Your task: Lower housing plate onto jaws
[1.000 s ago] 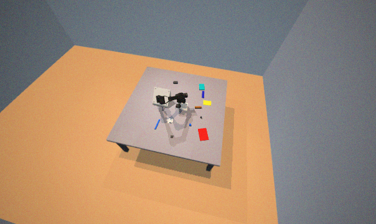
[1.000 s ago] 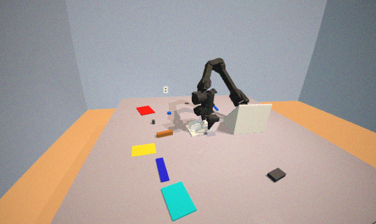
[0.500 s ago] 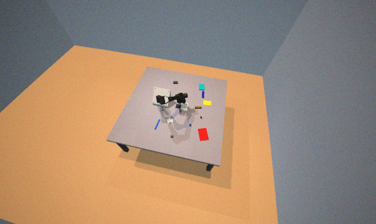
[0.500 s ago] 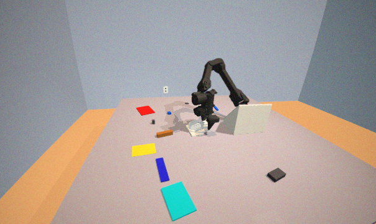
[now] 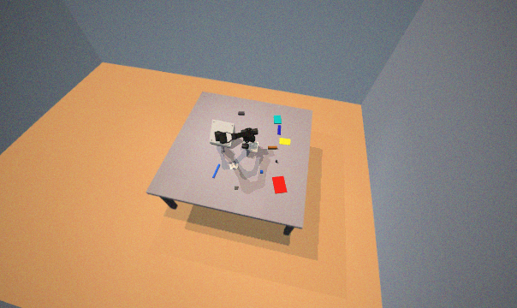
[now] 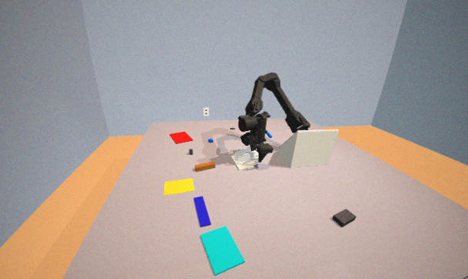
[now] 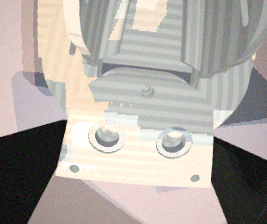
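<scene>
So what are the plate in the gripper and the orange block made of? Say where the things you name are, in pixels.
The plate [image 7: 139, 172] looks like smooth metal or plastic, pale, with neat round holes; I can't tell which. The orange block [image 5: 272, 147] [image 6: 205, 167] might be painted wood or plastic: plain colour, flat sides.
</scene>
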Action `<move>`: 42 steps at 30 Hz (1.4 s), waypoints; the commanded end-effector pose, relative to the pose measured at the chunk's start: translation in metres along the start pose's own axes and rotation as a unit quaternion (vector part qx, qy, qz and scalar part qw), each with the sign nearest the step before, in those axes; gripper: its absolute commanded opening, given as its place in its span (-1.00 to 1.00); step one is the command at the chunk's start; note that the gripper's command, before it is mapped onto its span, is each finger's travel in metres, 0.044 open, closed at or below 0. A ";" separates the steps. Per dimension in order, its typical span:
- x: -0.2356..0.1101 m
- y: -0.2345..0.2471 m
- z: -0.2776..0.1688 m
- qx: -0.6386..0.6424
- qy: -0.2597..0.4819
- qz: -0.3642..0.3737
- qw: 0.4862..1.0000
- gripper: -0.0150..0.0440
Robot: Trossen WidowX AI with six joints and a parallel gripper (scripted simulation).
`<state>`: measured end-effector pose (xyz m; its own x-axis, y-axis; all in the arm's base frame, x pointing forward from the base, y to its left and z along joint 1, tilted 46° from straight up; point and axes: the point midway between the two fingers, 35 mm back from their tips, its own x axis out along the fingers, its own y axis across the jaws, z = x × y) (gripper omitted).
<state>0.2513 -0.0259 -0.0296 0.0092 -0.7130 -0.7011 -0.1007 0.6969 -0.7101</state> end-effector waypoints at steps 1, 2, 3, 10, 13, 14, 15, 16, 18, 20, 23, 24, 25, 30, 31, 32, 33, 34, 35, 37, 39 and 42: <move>0.001 0.000 0.000 -0.002 0.000 -0.001 1.000 0.70; 0.002 0.000 0.000 -0.002 0.000 -0.001 1.000 0.70; 0.002 0.000 0.000 -0.002 0.000 -0.001 1.000 0.70; 0.003 0.000 0.000 -0.002 0.000 -0.001 1.000 0.70; 0.004 0.000 0.000 -0.002 0.000 -0.001 1.000 0.70; 0.004 -0.001 0.000 -0.002 0.000 -0.001 1.000 0.70; 0.005 -0.001 0.000 -0.002 0.000 -0.001 1.000 0.70; 0.005 -0.001 0.000 -0.002 0.000 -0.001 1.000 0.70; 0.005 -0.001 0.000 -0.002 0.000 -0.001 1.000 0.70; 0.005 -0.001 0.000 -0.002 0.000 -0.001 1.000 0.70; 0.005 -0.001 0.000 -0.002 0.000 -0.001 1.000 0.70; 0.006 -0.001 0.000 -0.002 0.000 -0.001 1.000 0.70; 0.006 -0.001 0.000 -0.002 0.000 -0.001 1.000 0.70; 0.008 -0.001 0.000 -0.002 0.000 -0.001 1.000 0.70; 0.008 -0.001 0.000 -0.002 0.000 -0.001 1.000 0.70; 0.008 -0.001 0.000 -0.002 0.000 -0.001 1.000 0.70; 0.008 -0.001 0.000 -0.002 0.000 -0.001 1.000 0.70; 0.008 -0.001 0.000 -0.002 0.000 -0.001 1.000 0.70; 0.008 -0.001 0.000 -0.002 0.000 -0.001 1.000 0.70; 0.008 -0.001 0.000 -0.002 0.000 -0.001 1.000 0.70; 0.008 -0.001 0.000 -0.002 0.000 -0.001 1.000 0.70; 0.008 -0.001 0.000 -0.002 0.000 -0.001 1.000 0.70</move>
<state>0.2516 -0.0315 -0.0340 0.0118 -0.7169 -0.6971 -0.1022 0.6926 -0.7140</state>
